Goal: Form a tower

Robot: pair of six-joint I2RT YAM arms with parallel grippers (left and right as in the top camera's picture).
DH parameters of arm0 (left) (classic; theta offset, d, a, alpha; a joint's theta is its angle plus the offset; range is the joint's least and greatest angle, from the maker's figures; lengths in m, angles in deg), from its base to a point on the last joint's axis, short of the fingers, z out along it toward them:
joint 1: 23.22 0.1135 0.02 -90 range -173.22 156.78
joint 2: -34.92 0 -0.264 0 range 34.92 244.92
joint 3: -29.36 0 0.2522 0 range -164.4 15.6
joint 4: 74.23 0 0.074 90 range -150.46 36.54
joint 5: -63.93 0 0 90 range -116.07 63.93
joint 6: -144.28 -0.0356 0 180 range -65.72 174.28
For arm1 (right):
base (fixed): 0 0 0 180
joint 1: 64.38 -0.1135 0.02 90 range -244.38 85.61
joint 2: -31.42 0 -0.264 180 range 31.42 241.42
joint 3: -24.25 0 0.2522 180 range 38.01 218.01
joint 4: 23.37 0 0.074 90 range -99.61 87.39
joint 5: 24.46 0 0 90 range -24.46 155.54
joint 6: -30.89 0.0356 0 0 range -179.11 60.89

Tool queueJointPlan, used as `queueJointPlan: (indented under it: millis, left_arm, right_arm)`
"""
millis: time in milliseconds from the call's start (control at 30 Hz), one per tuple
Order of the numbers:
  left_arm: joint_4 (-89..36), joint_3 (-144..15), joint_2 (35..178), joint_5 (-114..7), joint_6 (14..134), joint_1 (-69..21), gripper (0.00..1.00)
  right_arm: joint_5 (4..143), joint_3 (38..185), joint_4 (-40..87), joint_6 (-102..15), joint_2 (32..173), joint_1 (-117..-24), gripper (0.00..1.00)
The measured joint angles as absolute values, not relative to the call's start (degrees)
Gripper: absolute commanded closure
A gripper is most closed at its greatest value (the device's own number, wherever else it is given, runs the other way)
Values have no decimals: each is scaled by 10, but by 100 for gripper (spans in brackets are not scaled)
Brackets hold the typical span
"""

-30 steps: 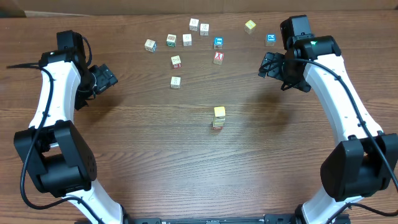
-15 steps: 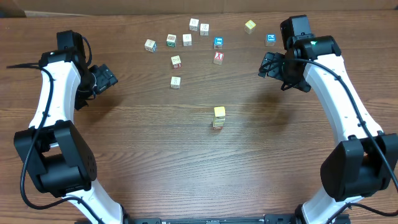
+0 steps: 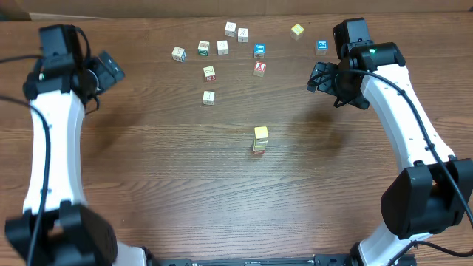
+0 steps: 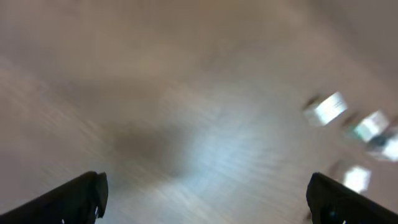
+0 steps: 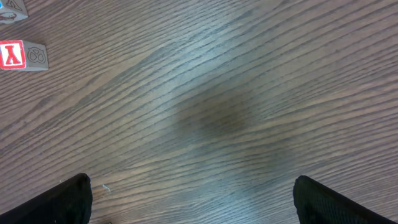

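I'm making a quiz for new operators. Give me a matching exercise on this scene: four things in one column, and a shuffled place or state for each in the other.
Things
1. tower
2. red X cube
3. yellow cube
4. left gripper

Places or states
A. top left corner of the right wrist view
B. open, holding nothing
C. upright stack, yellow on top
D. single, near the far edge of the table

Pairs: 1-C, 2-A, 3-D, 4-B

Short tower of small wooden cubes, yellow face on top, standing alone mid-table, loose cubes scattered toward the far edge, left gripper near the far left corner, right gripper just right of the scatter, both well apart from the tower
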State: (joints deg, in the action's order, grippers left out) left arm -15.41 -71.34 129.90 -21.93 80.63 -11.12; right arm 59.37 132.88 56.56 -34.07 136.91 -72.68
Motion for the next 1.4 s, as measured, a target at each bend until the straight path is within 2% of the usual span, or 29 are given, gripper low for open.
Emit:
queueJointPlan:
  millis: [367, 733, 900, 1200, 1400]
  left_arm:
    - [-539, -366, 1177, -301, 792, -111, 0]
    - [-773, -78, 1057, -340, 804, -111, 0]
    - [-827, 19, 1004, -341, 812, -111, 1]
    - [-840, 120, 929, -341, 813, -111, 0]
    - [-774, 150, 881, -340, 813, -111, 0]
  right_arm:
    - [594, 1329, 565, -340, 1369, -727, 0]
    - [593, 1329, 565, -341, 1369, -727, 0]
    - [594, 1329, 565, -341, 1369, -727, 0]
    - [593, 1329, 565, -341, 1369, -727, 0]
    - [594, 1329, 565, -341, 1369, -727, 0]
